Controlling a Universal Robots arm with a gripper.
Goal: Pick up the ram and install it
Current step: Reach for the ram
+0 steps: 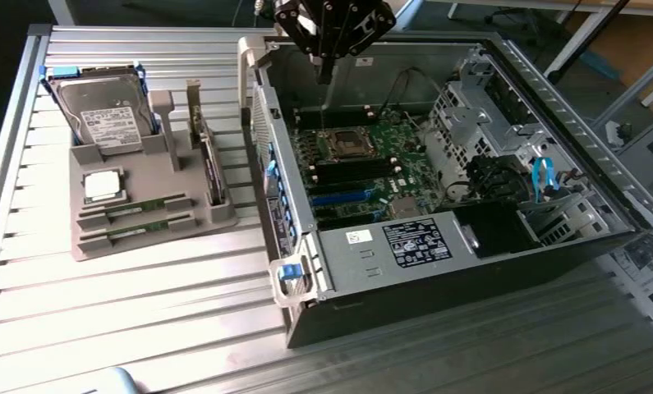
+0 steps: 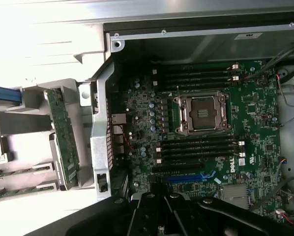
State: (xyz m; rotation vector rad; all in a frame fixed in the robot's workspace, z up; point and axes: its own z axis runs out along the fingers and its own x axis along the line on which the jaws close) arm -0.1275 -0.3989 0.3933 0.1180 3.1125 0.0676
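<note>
Clenched shut, with nothing seen in its grip, the single gripper (image 1: 324, 75) hangs at twelve o'clock in the exterior view, above the far wall of the one open computer case (image 1: 337, 287). Two ram sticks (image 1: 145, 207) lie side by side in slots of the grey holder (image 1: 200, 220), at nine o'clock from the case and well apart from the gripper. The holder also carries one hard drive (image 1: 105, 111), one silver CPU chip (image 1: 103, 186) and one expansion card (image 1: 208, 160). The motherboard (image 1: 403, 156) shows one open CPU socket (image 1: 342, 145).
</note>
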